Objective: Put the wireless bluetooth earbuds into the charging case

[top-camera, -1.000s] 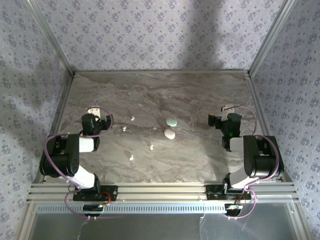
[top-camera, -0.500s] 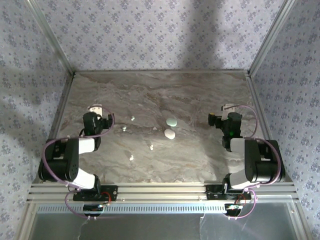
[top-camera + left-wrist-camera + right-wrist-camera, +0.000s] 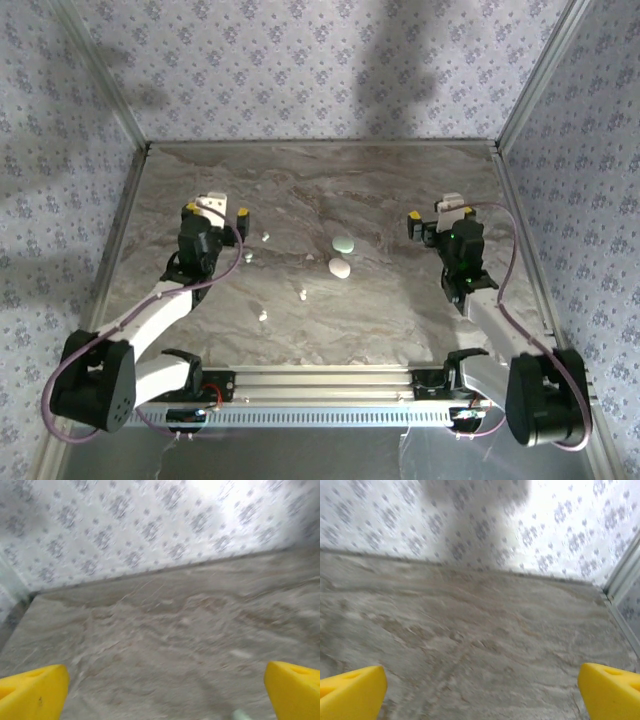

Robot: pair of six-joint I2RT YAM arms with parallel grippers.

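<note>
extending forward, left arm [image 3: 160, 305] and right arm [image 3: 492, 310], fingers [image 3: 242, 213] spread.

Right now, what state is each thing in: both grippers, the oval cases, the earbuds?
left gripper: open, holding nothing.
right gripper: open, holding nothing.
white charging case: lying on the table, untouched; lid state too small to tell.
pale green oval case: lying just beyond the white one, untouched; lid state too small to tell.
earbuds: four, loose on the table, none in a case.
</note>
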